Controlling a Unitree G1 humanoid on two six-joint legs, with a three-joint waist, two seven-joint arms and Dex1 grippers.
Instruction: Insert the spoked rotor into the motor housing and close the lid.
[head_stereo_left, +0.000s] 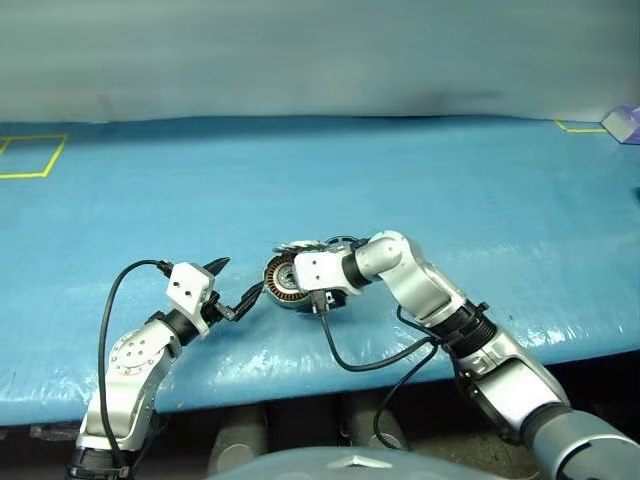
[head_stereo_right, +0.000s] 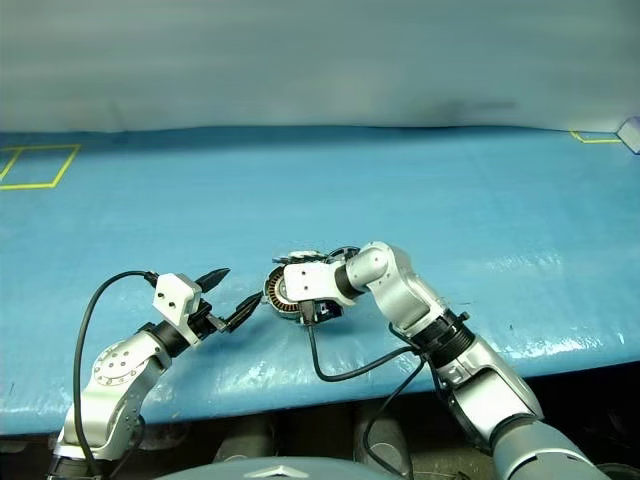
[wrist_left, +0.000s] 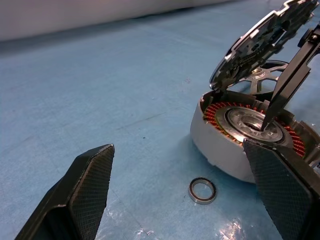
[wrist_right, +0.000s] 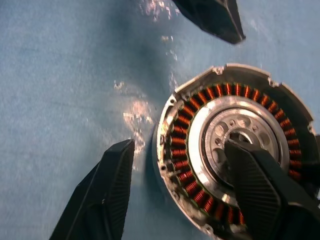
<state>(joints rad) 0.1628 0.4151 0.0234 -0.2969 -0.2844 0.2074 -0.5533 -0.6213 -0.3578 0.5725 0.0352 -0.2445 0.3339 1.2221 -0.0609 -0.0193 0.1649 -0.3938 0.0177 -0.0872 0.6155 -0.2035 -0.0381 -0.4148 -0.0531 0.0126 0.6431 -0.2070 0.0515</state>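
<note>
squat round grey metal motor housing (wrist_left: 235, 150) lies open on blue table cover (head_stereo_left: 420, 170), copper windings up | silvery toothed lid disc (wrist_left: 262, 42) tilts on its far rim; black spoked rotor (wrist_left: 260, 80) behind | small metal ring (wrist_left: 202, 190) just beside | right gripper (wrist_right: 180, 165) spread, one finger (wrist_right: 255, 185) over pale hub | left gripper (wrist_left: 185, 195) open, near
</note>
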